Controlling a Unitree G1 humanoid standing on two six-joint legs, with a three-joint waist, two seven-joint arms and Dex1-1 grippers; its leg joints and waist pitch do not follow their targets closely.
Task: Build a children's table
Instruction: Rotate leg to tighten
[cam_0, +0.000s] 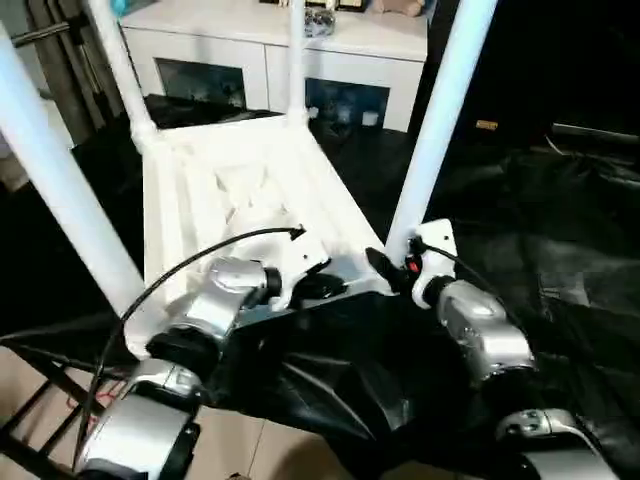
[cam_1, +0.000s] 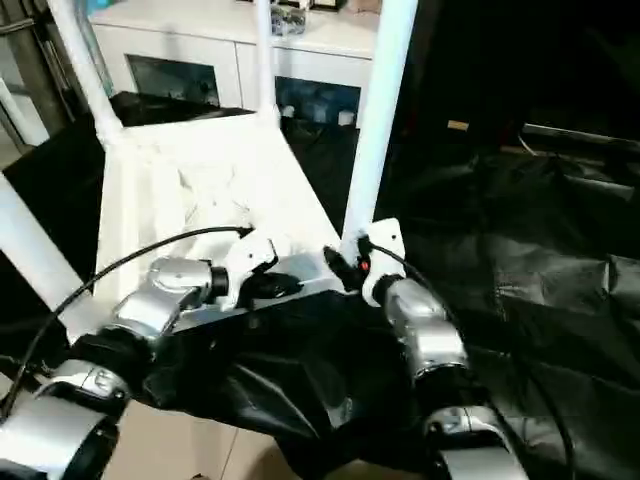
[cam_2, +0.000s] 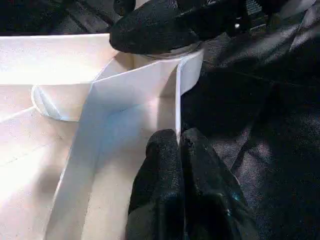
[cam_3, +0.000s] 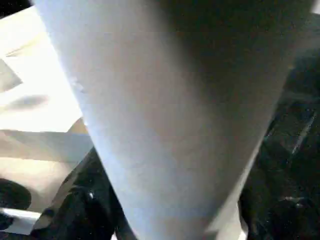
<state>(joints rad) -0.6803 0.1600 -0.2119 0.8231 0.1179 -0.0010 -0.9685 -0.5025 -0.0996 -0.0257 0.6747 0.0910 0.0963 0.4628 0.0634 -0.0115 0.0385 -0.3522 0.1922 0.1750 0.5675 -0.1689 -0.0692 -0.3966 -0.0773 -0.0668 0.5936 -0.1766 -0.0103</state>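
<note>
The white tabletop (cam_0: 250, 200) lies upside down on black cloth, ribbed underside up. Legs rise from its corners: near left (cam_0: 60, 180), far left (cam_0: 120, 70), far right (cam_0: 296, 60) and near right (cam_0: 440, 120). My left gripper (cam_0: 325, 287) is at the near edge. In the left wrist view its fingers (cam_2: 165, 165) are pinched shut on the thin rim wall (cam_2: 177, 100) beside the near right corner socket. My right gripper (cam_0: 395, 262) reaches around the base of the near right leg (cam_3: 170, 110), one black finger (cam_2: 150, 30) pressed against it at the socket.
A white cabinet (cam_0: 280, 50) with glass doors stands behind the tabletop. Crumpled black cloth (cam_0: 540, 230) covers the surface to the right and hangs over the near edge. Pale floor (cam_0: 250, 450) and a black folding frame (cam_0: 40, 390) show at the lower left.
</note>
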